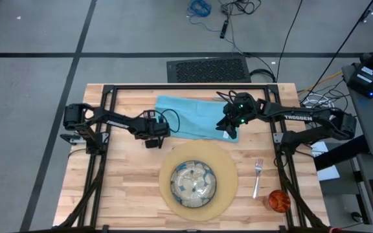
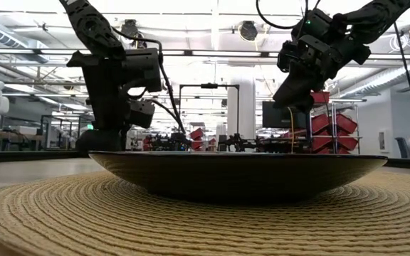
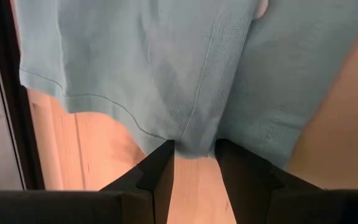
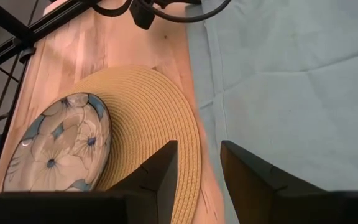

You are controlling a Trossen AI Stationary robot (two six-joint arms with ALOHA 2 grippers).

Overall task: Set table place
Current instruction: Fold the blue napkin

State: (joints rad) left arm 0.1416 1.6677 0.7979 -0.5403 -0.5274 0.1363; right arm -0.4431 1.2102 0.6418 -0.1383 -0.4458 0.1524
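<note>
Napkin (image 1: 193, 116) lies upper centre. Your left gripper (image 3: 193, 163) is parted at its edge; right gripper (image 4: 197, 163) hangs empty, parted. Lift both corners evenly.

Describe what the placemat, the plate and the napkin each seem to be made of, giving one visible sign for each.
Placemat: apparently woven straw or similar fibre, matte; coiled ridges run round it.
Plate: probably glazed ceramic; its painted flower pattern shows a glossy sheen.
Napkin: soft woven cloth, likely cotton, matte teal; stitched hems and folds are visible.
</note>
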